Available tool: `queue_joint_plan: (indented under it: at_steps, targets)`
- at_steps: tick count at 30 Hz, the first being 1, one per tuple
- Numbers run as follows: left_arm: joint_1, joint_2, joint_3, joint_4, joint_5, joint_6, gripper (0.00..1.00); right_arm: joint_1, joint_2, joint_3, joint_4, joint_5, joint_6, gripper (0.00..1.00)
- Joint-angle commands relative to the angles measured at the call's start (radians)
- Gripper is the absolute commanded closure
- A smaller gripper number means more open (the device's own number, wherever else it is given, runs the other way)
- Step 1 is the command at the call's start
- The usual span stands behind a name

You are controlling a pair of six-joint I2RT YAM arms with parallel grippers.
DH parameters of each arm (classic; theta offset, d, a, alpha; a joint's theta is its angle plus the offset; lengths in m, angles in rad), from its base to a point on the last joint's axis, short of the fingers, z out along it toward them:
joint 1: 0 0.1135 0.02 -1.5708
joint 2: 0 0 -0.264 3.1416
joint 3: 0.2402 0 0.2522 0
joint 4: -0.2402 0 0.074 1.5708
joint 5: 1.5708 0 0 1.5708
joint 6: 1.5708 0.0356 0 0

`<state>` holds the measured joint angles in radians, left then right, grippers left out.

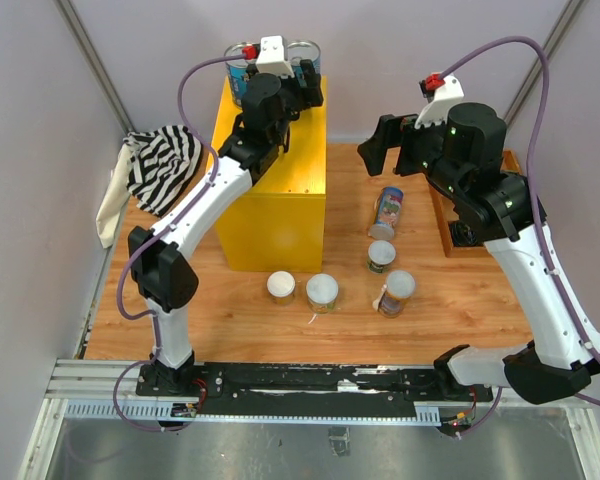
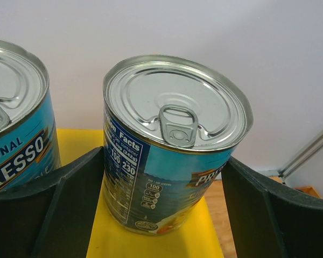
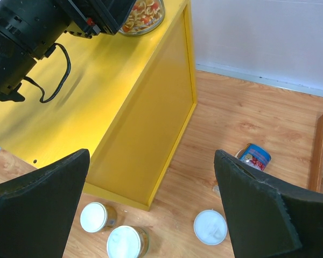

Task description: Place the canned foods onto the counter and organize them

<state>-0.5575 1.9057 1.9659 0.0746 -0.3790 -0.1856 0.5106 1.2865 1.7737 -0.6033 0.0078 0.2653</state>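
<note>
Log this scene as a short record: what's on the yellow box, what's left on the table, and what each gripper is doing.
left gripper: closed on pull-tab blue can, which stands on yellow box
beside it: second blue can, upright, not touching
right gripper: open, empty, above the table
on table: four upright cans, plus lying blue can

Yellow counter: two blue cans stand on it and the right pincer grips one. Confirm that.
Wrong arm. The left pincer grips the blue can on the yellow counter, beside the second blue can; the left wrist view shows it.
</note>
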Motion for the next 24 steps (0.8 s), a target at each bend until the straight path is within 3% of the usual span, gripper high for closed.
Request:
queue_joint_plan:
  at_steps: [1,24]
  targets:
    - [0.019,0.056,0.000,-0.087,0.007,-0.052,0.38,-0.035,-0.012,-0.015,0.014,-0.008,-0.002,0.02]
    - [0.027,0.090,-0.011,-0.065,0.003,-0.051,0.36,-0.053,-0.013,-0.015,-0.002,-0.016,-0.002,0.01]
